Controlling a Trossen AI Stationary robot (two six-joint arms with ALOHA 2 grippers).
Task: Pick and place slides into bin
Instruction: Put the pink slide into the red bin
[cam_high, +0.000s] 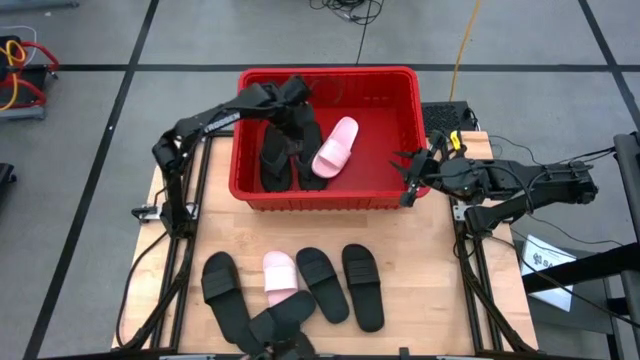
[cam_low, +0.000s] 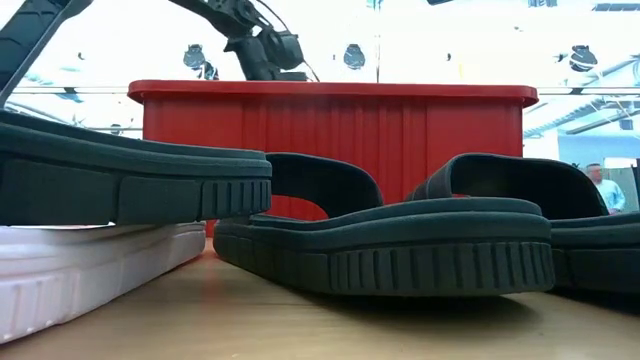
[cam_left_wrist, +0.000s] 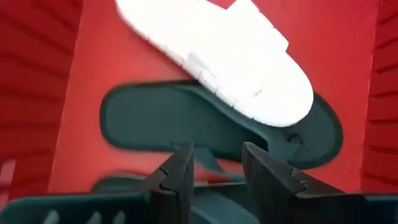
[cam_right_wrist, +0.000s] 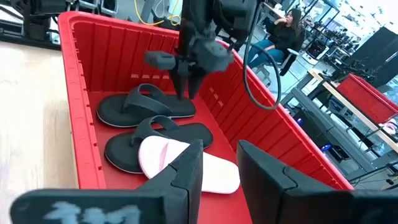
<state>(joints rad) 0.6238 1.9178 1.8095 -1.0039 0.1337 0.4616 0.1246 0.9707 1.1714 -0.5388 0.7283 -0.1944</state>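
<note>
1. While the left gripper (cam_high: 296, 122) hangs inside the red bin (cam_high: 405, 82), over its left half, its fingers (cam_left_wrist: 177, 177) stand parted with nothing between them; the wrist view shows an empty gap above a black flip-flop (cam_left_wrist: 155, 118).
2. Just under that gripper, three sandals are already home: two black flip-flops (cam_right_wrist: 146, 107) side by side and a pink slide (cam_high: 336, 146) leaning across the nearer one, towards the middle of the bin.
3. Over at the bin's right wall, the right gripper (cam_high: 412, 180) waits over the rim, fingers (cam_right_wrist: 186, 171) a narrow gap apart, gripping nothing and touching nothing that I can see.
4. Out on the table (cam_high: 440, 290), along the front edge, the rest of the job: a black slide (cam_high: 220, 277) at the left, a second pink slide (cam_high: 279, 274) beside it, then two more black slides (cam_high: 322, 283) towards the middle. One more black sandal (cam_high: 285, 315) lies at the very front, partly on top of the pink slide as far as I can tell.
5. My call: roughly three in, about five to go, so not yet halfway.
</note>
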